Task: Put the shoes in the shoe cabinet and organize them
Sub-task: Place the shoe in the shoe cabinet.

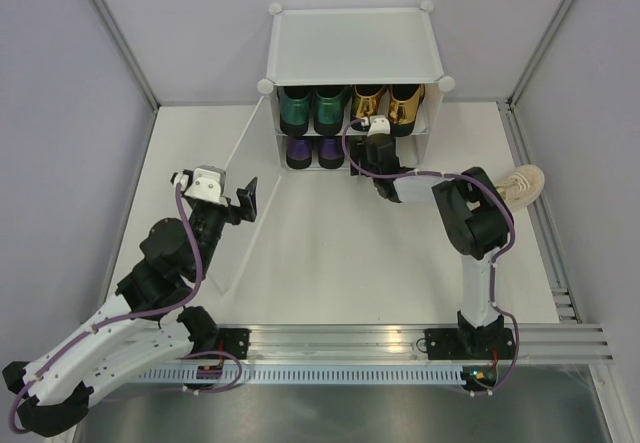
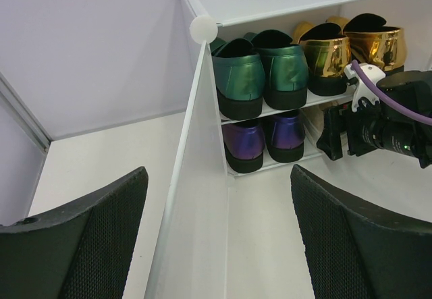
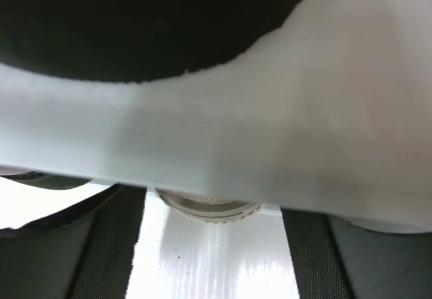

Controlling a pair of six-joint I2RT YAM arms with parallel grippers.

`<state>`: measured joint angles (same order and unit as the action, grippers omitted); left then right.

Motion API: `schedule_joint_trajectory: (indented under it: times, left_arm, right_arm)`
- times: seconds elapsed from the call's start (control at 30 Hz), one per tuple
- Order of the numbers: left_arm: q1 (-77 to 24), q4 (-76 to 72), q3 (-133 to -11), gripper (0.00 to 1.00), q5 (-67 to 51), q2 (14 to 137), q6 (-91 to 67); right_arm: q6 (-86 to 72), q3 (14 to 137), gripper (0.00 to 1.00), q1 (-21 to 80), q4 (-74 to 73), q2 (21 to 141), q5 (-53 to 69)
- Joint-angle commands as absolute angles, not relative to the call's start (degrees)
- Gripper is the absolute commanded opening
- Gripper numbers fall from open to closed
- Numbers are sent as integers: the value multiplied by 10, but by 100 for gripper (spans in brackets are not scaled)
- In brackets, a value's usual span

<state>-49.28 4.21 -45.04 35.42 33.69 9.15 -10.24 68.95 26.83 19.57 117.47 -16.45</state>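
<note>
Top view, left claw: my left claw hangs wide open and empty, just beside the open door panel.
Top view, right claw: my right claw is at the front of the shoe cabinet, at its lower right compartment. Its tips are hidden there.
Top view, shoes: the gold loafers sit just above my right claw, and the green loafers are up and to its left. The purple shoes are level with it on the left. One beige sneaker lies on the tabletop, well off to its right and slightly nearer the front.
Left wrist view: my fingers stand far apart. The door panel's edge runs up between them, touching neither. The green loafers are ahead, above the purple shoes.
Right wrist view: my fingers are spread, with nothing gripped between them. A blurred white band crosses close ahead, with a dark shape above it; I cannot tell what either is.
</note>
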Motion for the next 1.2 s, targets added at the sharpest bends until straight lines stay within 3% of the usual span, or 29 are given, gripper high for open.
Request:
schedule_joint_trajectory:
  times: [0.0, 0.17, 0.4, 0.67, 0.77, 0.87, 1.0, 1.17]
  left_arm:
    - [-496, 31, -454, 89, 343, 332, 97]
    - [-496, 32, -454, 89, 341, 330, 95]
    - [-496, 31, -454, 89, 343, 328, 95]
    - [-496, 31, -453, 89, 351, 325, 97]
    - [-496, 30, -454, 89, 351, 322, 97]
    - [-496, 30, -454, 81, 350, 318, 98]
    - [-496, 30, -453, 82, 354, 315, 98]
    - [-496, 30, -454, 85, 355, 313, 98]
  right_arm:
    - [-104, 702, 84, 275, 260, 1179, -128]
    - [-104, 674, 98, 283, 266, 1149, -143]
    - [-110, 646, 98, 284, 243, 1088, -151]
    - [-119, 528, 98, 285, 217, 932, -154]
    - [-148, 483, 98, 285, 171, 857, -221]
    - [-189, 447, 95, 280, 107, 781, -283]
    - [-231, 396, 89, 275, 54, 663, -326]
    - [-298, 410, 86, 223, -61, 606, -384]
